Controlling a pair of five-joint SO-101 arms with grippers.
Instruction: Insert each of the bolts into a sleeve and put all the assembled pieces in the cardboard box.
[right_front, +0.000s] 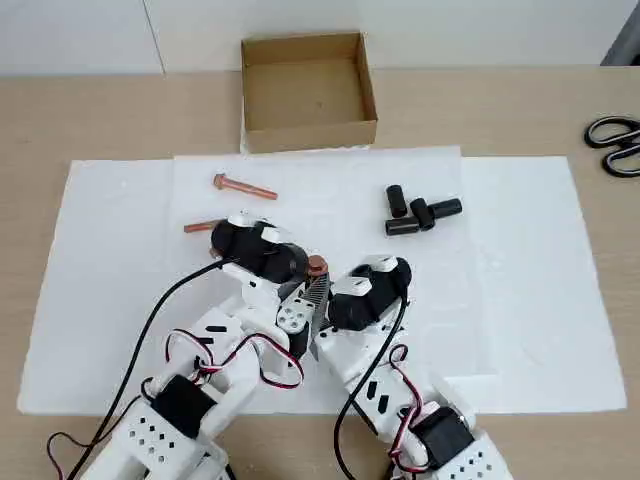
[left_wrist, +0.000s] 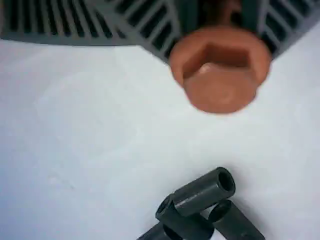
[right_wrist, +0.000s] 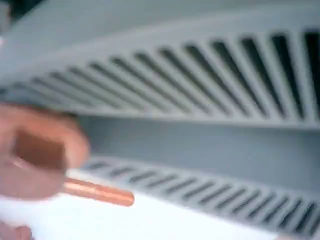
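Your left hand (right_front: 312, 288) is clamped on a copper bolt (left_wrist: 220, 75) over the middle of the white sheet (right_front: 520, 300). The shank sits between the ribbed fingers (left_wrist: 150, 25) and the hexagonal flanged head sticks out clear. Your right hand (right_front: 326, 302) crowds close against it; whether it is wide or narrow cannot be told. Four short black sleeves (right_front: 420, 213) lie bunched together on the sheet off to the right, apart from both hands. To the left, a second bolt (right_front: 243, 186) lies in the open and a third bolt (right_front: 203, 226) is half hidden under the left arm. Beyond the sheet, the open-topped cardboard box (right_front: 310, 133) sits on the desk (right_front: 100, 110), with scissors (right_front: 615, 145) at the desk's right edge.
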